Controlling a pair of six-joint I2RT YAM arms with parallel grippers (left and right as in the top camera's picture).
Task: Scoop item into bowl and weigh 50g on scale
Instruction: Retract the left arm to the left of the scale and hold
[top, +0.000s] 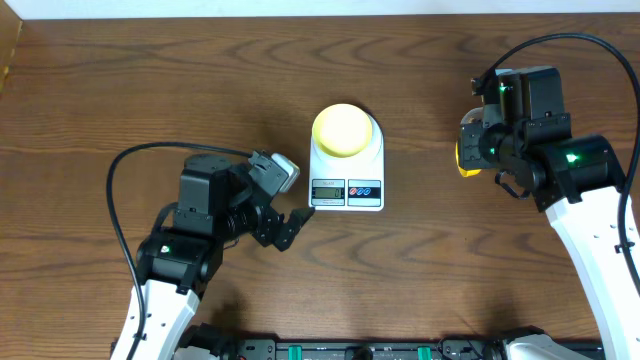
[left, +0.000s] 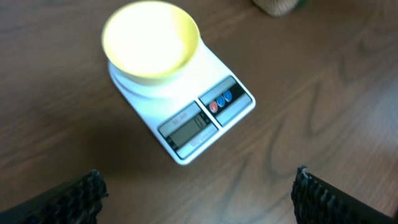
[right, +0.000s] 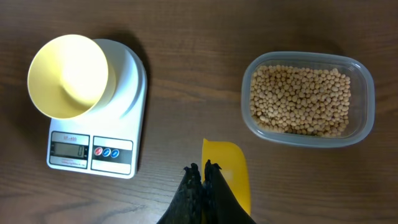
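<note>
When viewing from overhead, locate the scale (top: 346, 170) on the brown wooden table (top: 150, 80), with display (top: 328, 191) and three buttons (top: 364, 190) along the edge facing the arms. Treat the display reading as 0.

Note the bowl (top: 344, 130) seated upright on the scale, on the platform behind the display; pale yellow, interior bare in both wrist views.

Find the left gripper (top: 293, 227) just left of the scale, near the display corner, apart from it and pointed toward it. Confirm the released state in the left wrist view: both fingers (left: 81, 199) spread wide at the lower corners, bare table between them, nothing grasped.

Find the right gripper (right: 202, 171) well to the right of the scale. Record it as clenched, fingers pressed together on the yellow scoop (right: 229, 171), blade projecting past the fingertips and away from the arm.

Locate the item, small tan beans (right: 301, 99), well right of the scale, all inside a clear plastic container (right: 367, 102) and covering its floor. Expect sight of only a corner of the container from overhead, the rest hidden there under the right arm.
</note>
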